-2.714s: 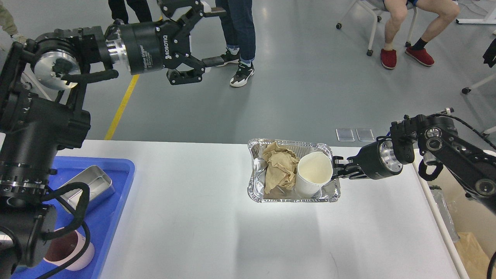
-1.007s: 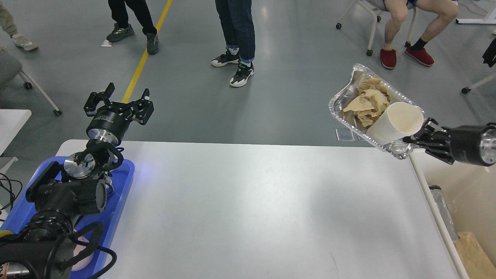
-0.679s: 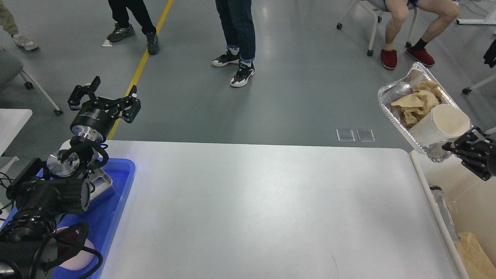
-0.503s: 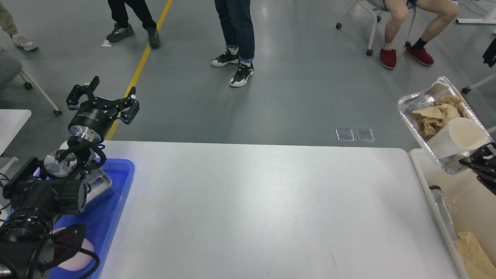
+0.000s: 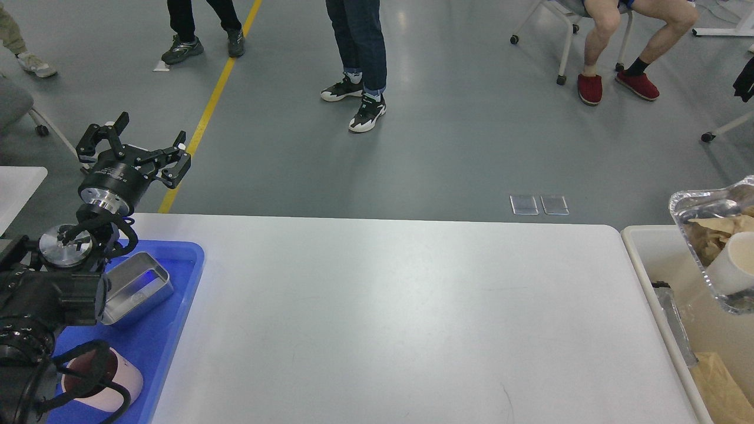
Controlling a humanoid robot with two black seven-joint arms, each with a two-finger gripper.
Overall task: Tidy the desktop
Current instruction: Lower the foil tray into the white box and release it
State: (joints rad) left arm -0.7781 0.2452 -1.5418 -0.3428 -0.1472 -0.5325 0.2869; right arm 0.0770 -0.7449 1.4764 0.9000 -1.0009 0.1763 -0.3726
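Where frame cuts right: foil tray [image 5: 689, 206] half seen, over bin [image 5: 639, 247].

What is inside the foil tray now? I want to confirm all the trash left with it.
The foil tray holds crumpled brown paper and a white cup. Its right part is cut off by the picture's edge, so anything further there is unseen.

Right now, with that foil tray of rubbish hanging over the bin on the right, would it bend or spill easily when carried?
Probably. The foil tray looks thin and crinkled, so it likely flexes under a one-sided grip. The paper cup lying in it is light and could roll out if tilted. The crumpled brown paper seems loose too.
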